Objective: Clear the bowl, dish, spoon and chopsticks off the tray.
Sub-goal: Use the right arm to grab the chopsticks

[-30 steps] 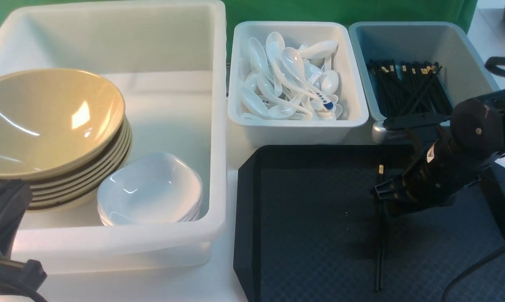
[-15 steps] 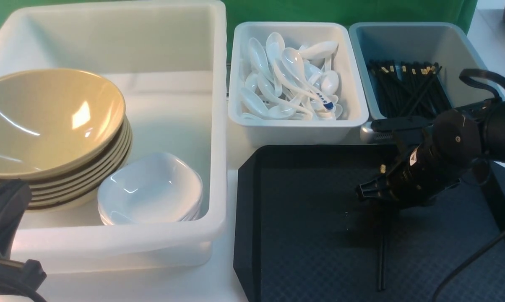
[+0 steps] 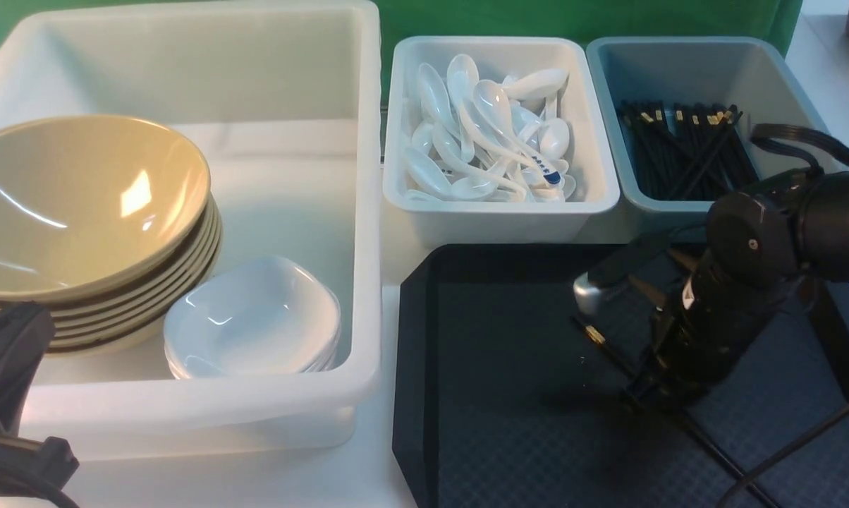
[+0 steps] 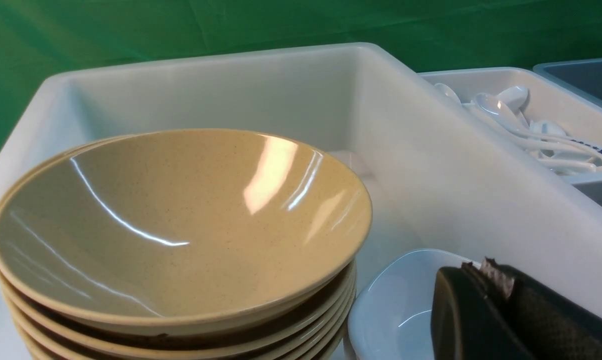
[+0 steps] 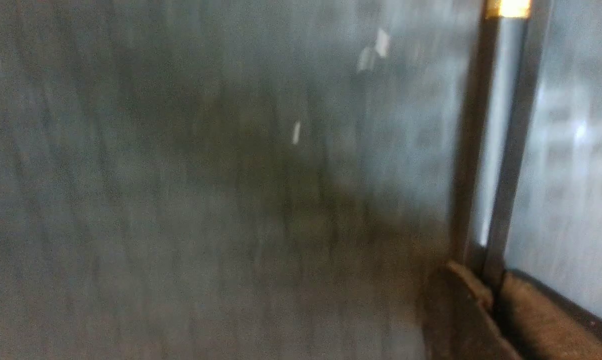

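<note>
Chopsticks: two long thin black sticks, gold band near the end that points away and toward the robot's left. Lying slantwise over the right half of the tray; resting on it or just clear of it, not determinable. Clamped mid-length by the right gripper. In the blurred right wrist view, both sticks run side by side into the narrow gap between the brownish fingers, jaws drawn in tight on them.

Right arm: black, bulky round wrist joint high over the tray's right side, gripper pitched steeply down toward the near left, silver-capped camera bar jutting out above the gold band.

Tray: flat black plastic, clipped corners, raised rim, diamond-textured floor.

Left gripper: raised at the near-left corner, dark fingers pressed together, nothing between them.

Bowl: wide, shallow, glossy khaki-yellow, on top of a stack of like bowls inside the large white tub. Rounded white dishes stacked just beside it.

Behind the tray: small white tub heaped with glossy white spoons, and a grey-blue tub holding more black sticks.
</note>
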